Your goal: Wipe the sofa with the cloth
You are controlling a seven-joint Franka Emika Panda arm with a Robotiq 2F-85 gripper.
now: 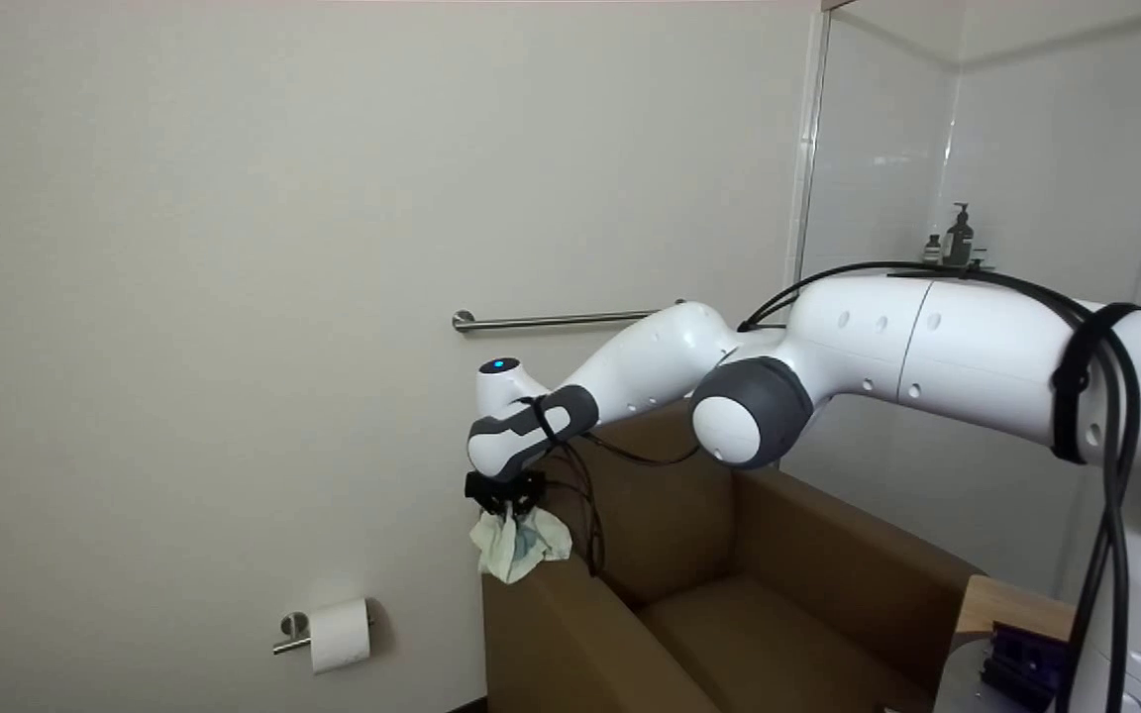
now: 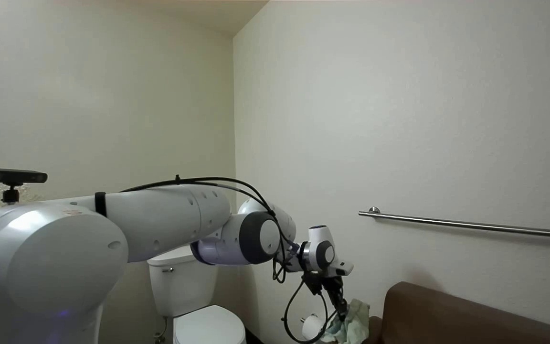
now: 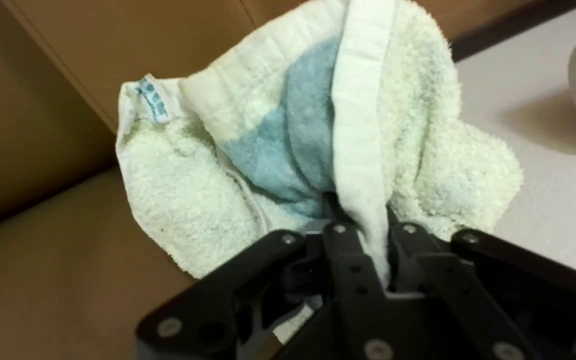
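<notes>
Clearly, the pincer (image 3: pixel 363 215) was clamped on the cloth (image 1: pixel 521 550), which in an exterior view hung at the nine o'clock edge of the sofa (image 1: pixel 769 644); contact was unclear. From the cloth, the toilet roll (image 1: pixel 340 637) sat at eight o'clock, the towel rail (image 1: pixel 561 320) at twelve and the bottles (image 1: pixel 959 244) near two. The white arm (image 1: pixel 868 342) and black cables (image 1: pixel 1120 465) crossed before the sofa, partly hiding it. In an exterior view, a toilet (image 2: pixel 208 327) stood at nine o'clock from the pincer.
</notes>
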